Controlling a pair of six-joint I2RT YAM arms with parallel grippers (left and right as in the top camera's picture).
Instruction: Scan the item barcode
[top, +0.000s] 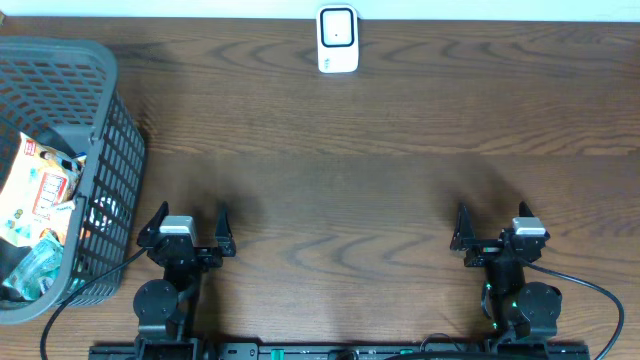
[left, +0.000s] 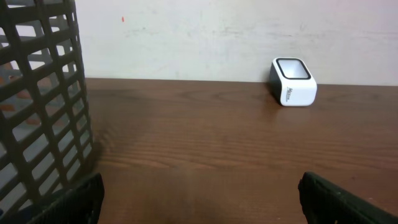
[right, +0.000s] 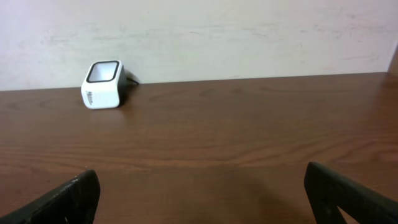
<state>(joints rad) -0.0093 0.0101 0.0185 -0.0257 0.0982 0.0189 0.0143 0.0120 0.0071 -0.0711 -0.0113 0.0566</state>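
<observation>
Two claws wide apart, left claw (top: 191, 212), right claw (top: 492, 214); label on scanner (top: 338, 38) illegible.

The black left arm (top: 160, 298) sits folded at the lower left of the overhead frame. Its left gripper (top: 191, 212) points toward the upper edge, with the two dark fingers (top: 156, 222) spread wide and empty. The black right arm (top: 525, 305) sits the same way at the lower right, and its right gripper (top: 493, 214) is also spread wide and empty. In each wrist view the fingertips (left: 81, 200) show in the bottom corners.
</observation>
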